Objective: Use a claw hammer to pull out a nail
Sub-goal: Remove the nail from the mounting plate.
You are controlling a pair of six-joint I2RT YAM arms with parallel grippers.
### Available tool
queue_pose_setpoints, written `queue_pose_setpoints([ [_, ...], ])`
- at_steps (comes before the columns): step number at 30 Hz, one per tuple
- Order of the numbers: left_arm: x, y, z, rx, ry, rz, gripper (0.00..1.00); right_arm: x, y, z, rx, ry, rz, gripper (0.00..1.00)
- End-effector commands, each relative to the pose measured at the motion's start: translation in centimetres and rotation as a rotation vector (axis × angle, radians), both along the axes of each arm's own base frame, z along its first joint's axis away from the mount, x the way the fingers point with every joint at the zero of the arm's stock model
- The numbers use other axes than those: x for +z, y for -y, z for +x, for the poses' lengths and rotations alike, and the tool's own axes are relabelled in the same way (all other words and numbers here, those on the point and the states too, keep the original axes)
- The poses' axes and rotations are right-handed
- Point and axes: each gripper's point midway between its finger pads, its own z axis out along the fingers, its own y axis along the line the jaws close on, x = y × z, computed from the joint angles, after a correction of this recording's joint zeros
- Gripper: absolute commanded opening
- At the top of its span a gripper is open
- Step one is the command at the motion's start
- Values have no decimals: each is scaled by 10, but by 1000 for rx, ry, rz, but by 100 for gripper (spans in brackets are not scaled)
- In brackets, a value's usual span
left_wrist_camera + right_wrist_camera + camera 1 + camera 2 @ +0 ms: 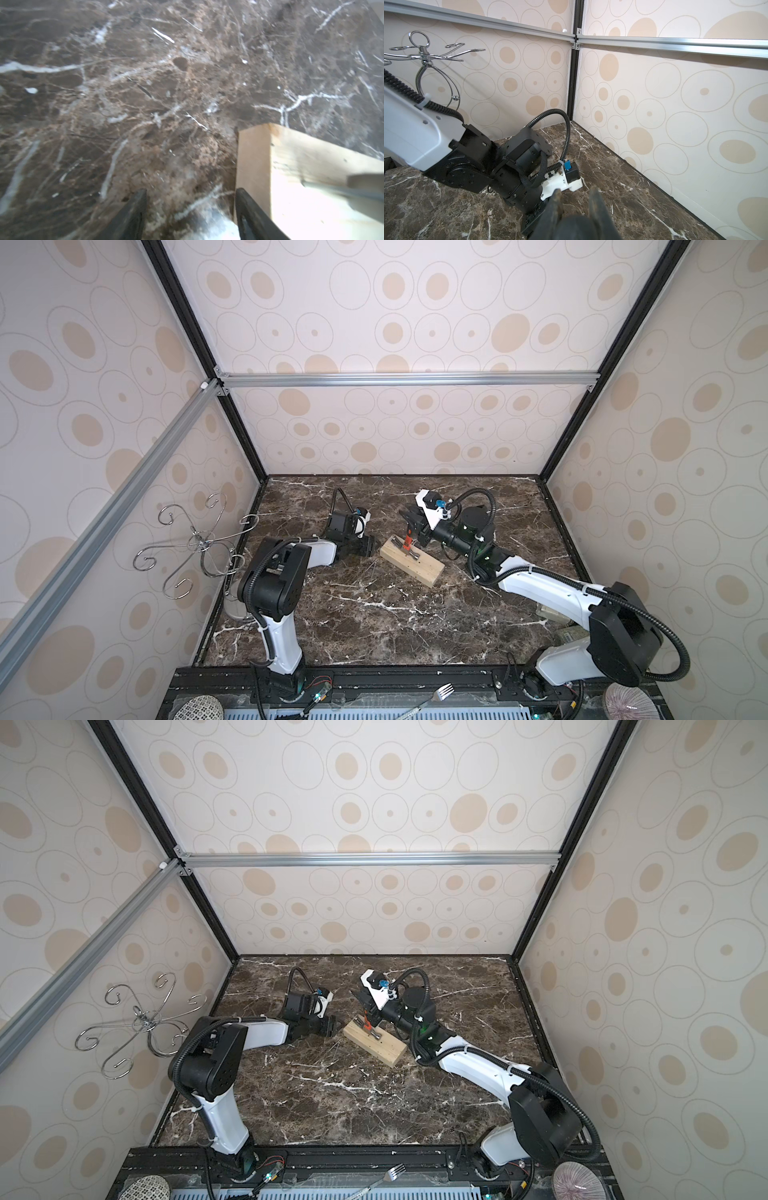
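Top view, centre of frame: the right gripper [411, 526] is clamped on the hammer [406, 545], head resting on the wood block [415, 564]. Left gripper [365, 549] spread, beside the block, holding nothing. Nail too small to see; pulling apparently remains.

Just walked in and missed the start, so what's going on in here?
The right end effector is shut on the handle of a small claw hammer, whose steel head rests on a wooden block lying on the marble table. The left end effector is open beside the near end of the block, one finger right against it. No nail can be made out.
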Motion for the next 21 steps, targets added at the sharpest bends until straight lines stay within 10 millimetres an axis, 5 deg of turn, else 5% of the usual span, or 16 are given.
queue_pose_setpoints([
  [1, 18, 11, -7, -92, 20, -29, 68, -48, -1, -2, 13, -126, -58, 0],
  [8, 27, 27, -14, -165, 26, -75, 68, -52, -2, -2, 20, -135, -50, 0],
  [21, -5, 34, -15, -155, -51, 1, 67, -56, 0, -4, 15, -145, -34, 0],
])
